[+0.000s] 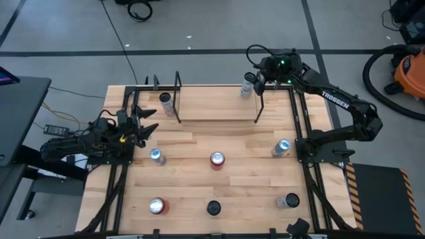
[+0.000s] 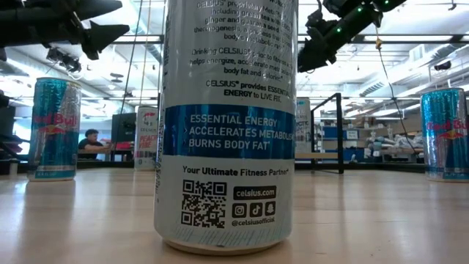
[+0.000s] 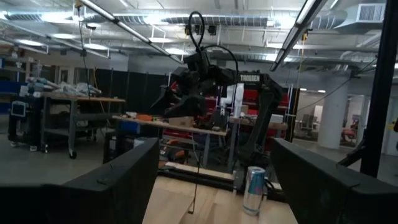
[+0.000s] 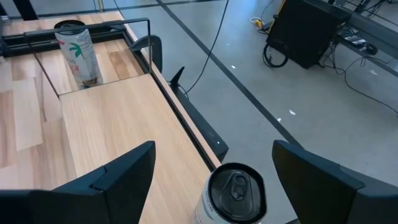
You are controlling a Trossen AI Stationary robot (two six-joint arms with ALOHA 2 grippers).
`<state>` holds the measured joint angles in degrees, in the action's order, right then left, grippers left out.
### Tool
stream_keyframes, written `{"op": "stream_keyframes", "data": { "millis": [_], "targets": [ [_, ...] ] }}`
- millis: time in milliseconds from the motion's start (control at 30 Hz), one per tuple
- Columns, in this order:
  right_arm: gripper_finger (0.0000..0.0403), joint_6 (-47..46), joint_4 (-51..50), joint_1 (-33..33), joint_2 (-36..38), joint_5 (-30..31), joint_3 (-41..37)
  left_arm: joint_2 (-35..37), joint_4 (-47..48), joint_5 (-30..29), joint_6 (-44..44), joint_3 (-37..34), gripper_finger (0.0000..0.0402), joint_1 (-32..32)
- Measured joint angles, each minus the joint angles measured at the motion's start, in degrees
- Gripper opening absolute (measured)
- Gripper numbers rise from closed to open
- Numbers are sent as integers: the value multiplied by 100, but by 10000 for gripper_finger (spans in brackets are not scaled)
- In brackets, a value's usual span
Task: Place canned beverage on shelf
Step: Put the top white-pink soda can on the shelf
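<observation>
The shelf [image 1: 212,106] stands at the table's far middle, a light-wood platform with black corner rods. A silver can [image 4: 236,190] stands upright on its far right corner [image 1: 248,85]. My right gripper [image 4: 214,146] hovers open just above and behind that can, a finger on either side of its top, with a gap on both sides. A white-and-green can [image 4: 78,53] stands on the tabletop just left of the shelf. My left gripper [image 1: 147,123] waits open at the table's left edge, pointing across the table with nothing between its fingers [image 3: 214,146].
Several loose cans stand on the tabletop: [image 1: 157,156], [image 1: 217,159], [image 1: 281,147], [image 1: 157,206], [image 1: 213,208], [image 1: 288,200]. One tall can [image 2: 226,125] fills the low view. Black frame rails run along the table's left and right edges [image 1: 302,126].
</observation>
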<state>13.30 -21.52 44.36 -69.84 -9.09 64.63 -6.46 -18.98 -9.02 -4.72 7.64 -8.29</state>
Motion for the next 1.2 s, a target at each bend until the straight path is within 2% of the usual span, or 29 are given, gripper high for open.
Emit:
{"op": "stream_keyframes", "data": {
  "millis": [200, 333, 467, 667, 733, 867, 1200],
  "targets": [
    [332, -30, 0, 0, 0, -1, 0, -27, 99, 0, 275, 0, 315, 0],
    [332, -30, 0, 0, 0, -1, -1, -69, 95, -6, 103, 2, 315, 1],
    [332, -30, 2, 0, 0, -1, 0, -68, -141, -169, 88, 3, 315, 2],
    [332, -33, 2, 0, 0, -2, 1, -68, -79, -188, 236, 2, 315, 2],
    [332, -33, 1, 0, 0, -1, 0, -68, -40, -359, 237, 25, 315, 3],
    [332, -33, 2, 0, 0, -1, -1, -171, 720, -1056, 235, 479, 315, 0],
    [332, -261, 0, -15, -1, -3, 1, -1444, 3280, -1350, 438, 2456, 315, -158]
  ]
}}
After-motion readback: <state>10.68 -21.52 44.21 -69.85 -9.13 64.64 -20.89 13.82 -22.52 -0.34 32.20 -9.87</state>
